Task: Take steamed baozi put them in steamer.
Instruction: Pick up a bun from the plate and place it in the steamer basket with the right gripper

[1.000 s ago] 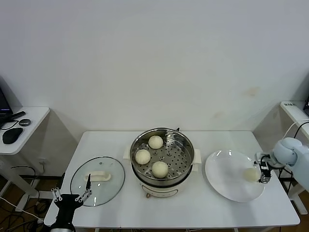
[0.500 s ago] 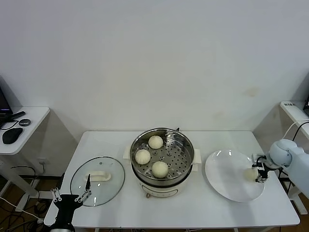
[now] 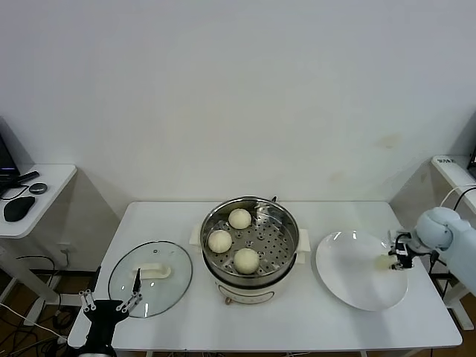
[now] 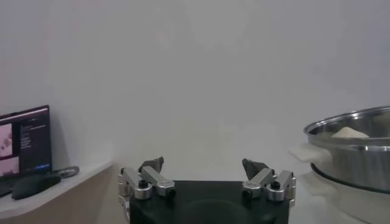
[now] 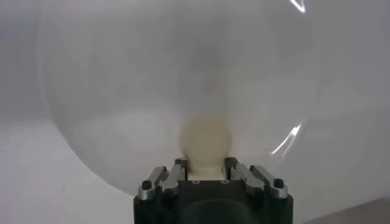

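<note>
Three cream-white baozi point(image 3: 239, 218), point(image 3: 219, 240), point(image 3: 246, 259) lie on the perforated tray of the shiny steel steamer point(image 3: 283, 222) at the table's middle. The fourth baozi point(image 3: 383, 262) point(image 5: 206, 137) is at the right edge of the white plate point(image 3: 349, 271). My right gripper point(image 3: 396, 257) point(image 5: 206, 165) is closing on this baozi, fingers at both its sides. My left gripper point(image 3: 111, 300) point(image 4: 203, 165) is open and empty, parked well above the table's front left, beside the glass lid.
A flat glass lid with a white handle point(image 3: 150, 277) lies left of the steamer. A side desk with a mouse point(image 3: 18, 209) stands far left. The steamer rim with a bun top also shows in the left wrist view point(image 4: 350, 125).
My right gripper has shifted slightly and is now closing on the baozi at the plate's edge. The left arm has not moved.
</note>
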{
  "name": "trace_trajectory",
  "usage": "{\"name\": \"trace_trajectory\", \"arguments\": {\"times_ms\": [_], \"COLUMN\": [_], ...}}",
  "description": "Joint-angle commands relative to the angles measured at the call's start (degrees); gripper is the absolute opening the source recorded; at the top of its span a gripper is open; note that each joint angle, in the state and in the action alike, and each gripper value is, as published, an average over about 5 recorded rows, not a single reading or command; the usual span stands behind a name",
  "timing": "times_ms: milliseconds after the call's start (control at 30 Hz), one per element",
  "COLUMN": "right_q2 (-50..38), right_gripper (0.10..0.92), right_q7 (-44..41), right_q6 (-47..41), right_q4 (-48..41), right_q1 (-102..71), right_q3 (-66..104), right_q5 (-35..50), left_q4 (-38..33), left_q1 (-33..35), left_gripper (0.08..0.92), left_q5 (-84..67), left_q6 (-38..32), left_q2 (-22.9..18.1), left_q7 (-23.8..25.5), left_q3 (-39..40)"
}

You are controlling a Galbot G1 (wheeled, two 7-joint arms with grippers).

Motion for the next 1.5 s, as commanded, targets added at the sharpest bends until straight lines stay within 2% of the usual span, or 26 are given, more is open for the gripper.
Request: {"name": "trace_trajectory", "arguments": {"times_ms": [33, 300, 400, 533, 800, 1167, 1500], "right_q2": [-4.60, 2.66, 7.43, 14.10, 21.88, 23.27, 24.65], "right_gripper": [0.390, 0.399, 0.399, 0.399, 0.399, 0.399, 0.399], "right_q7": [0.68, 5.75, 8.44, 12.26, 18.39, 18.73, 19.92], "right_q6": [-8.81, -18.22, -21.52, -24.67, -27.11, -26.97, -26.94], "right_q4": [13.45, 24.76, 27.00, 27.91, 23.83, 16.91, 13.72], "right_q1": [22.73, 49.33, 52.72, 53.27, 46.56, 36.53, 34.04], "right_q3": [-15.68, -34.40, -37.54, -41.61, -45.03, -42.38, -39.72], "right_q5": [17.85, 38.54, 44.51, 47.76, 46.08, 38.71, 37.43], "left_q4": [0.11, 0.11, 0.16, 0.54, 0.75, 1.52, 1.42], "left_q1": [-0.74, -1.76, -2.00, -2.15, -2.13, -2.56, -2.47], "left_gripper": [0.823, 0.823, 0.823, 0.823, 0.823, 0.823, 0.823], "left_q5": [0.07, 0.25, 0.22, 0.22, 0.22, -0.11, -0.38], "left_q6": [0.21, 0.61, 0.74, 0.72, 0.70, 0.59, 0.51], "left_q2": [0.17, 0.67, 0.78, 0.83, 0.37, -0.30, -0.10], "left_q7": [0.06, 0.13, 0.14, 0.11, 0.06, 0.03, 0.01], "left_q3": [0.76, 1.87, 1.90, 1.96, 1.54, 1.12, 0.54]}}
